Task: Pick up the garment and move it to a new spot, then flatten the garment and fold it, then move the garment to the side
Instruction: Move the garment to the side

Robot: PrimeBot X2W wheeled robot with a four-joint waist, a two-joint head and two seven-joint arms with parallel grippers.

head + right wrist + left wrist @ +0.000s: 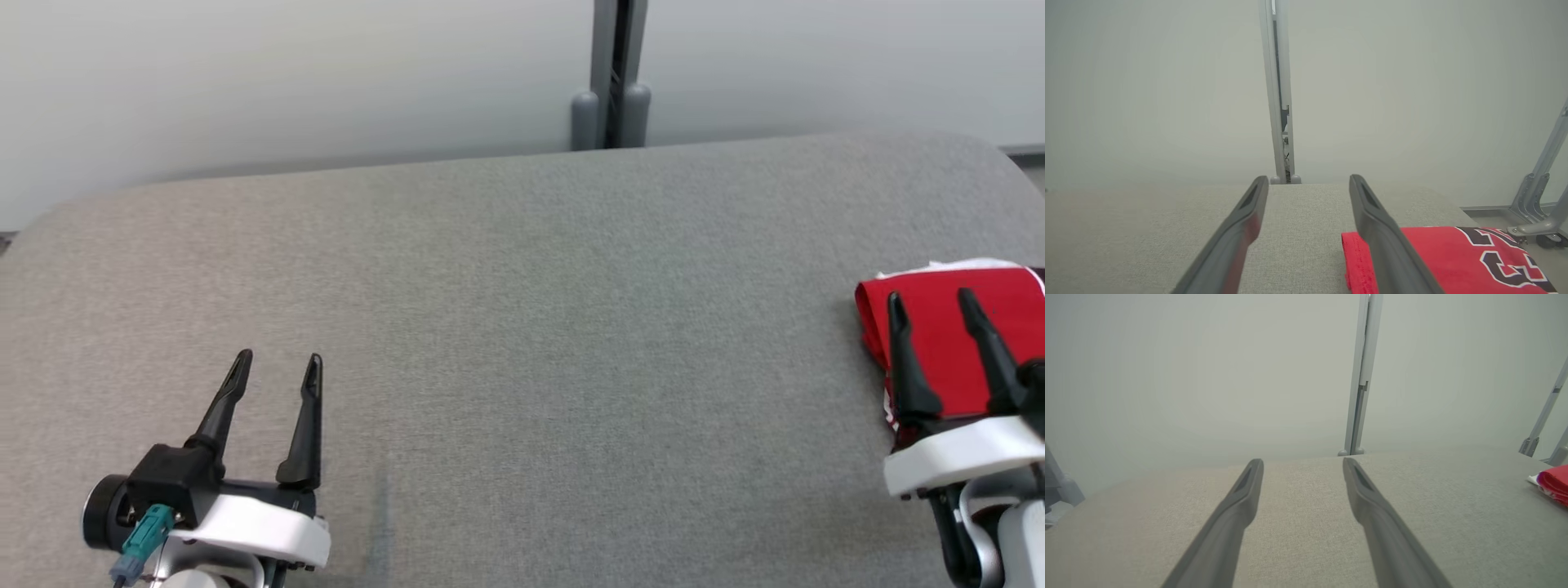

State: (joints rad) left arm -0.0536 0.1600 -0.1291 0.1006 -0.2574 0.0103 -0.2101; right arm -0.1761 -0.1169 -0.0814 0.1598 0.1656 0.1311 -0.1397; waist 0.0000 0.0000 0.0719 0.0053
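The garment (947, 343) is a red jersey with white trim, folded into a compact stack at the right edge of the grey table (522, 327). In the right wrist view the garment (1437, 257) shows dark numerals outlined in white. My right gripper (933, 300) hovers over the garment's near left part, open and holding nothing; its right finger is over the cloth. My left gripper (277, 363) stands open and empty at the table's near left, far from the garment. The left wrist view catches the garment (1553, 482) at its far right.
A grey wall runs behind the table, with a vertical metal post (611, 73) at its middle. Metal frame legs (1541, 179) stand beyond the table's right end. The cloth-covered tabletop between the two grippers is bare.
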